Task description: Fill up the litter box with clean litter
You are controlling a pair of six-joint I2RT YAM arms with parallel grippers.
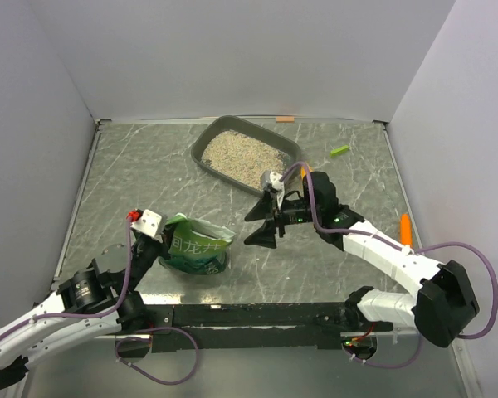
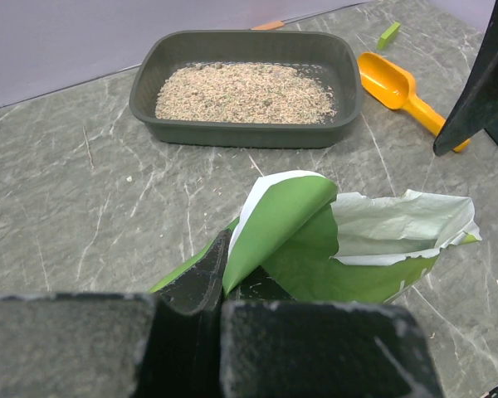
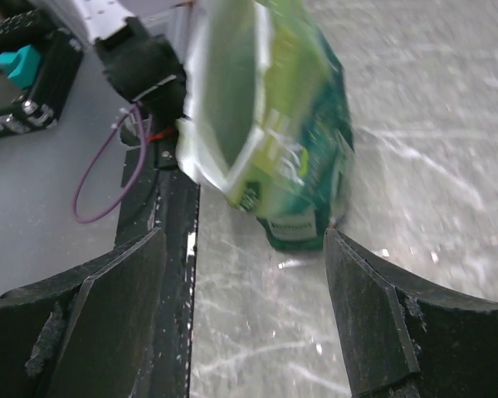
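Already some litter lay in the box, far centre. Near left, left gripper pinched the bag rim; right gripper gaped wide, empty, facing it. Next probably: grasp bag, tip into box.

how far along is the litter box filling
Done: beige-grey sandy litter covers most of the floor of the wide dark-grey plastic litter box. In hand: the left tool is shut on the edge of the open green glossy bag; the right tool is open, facing the bag. Left: possibly another pour, since part of the floor is bare.
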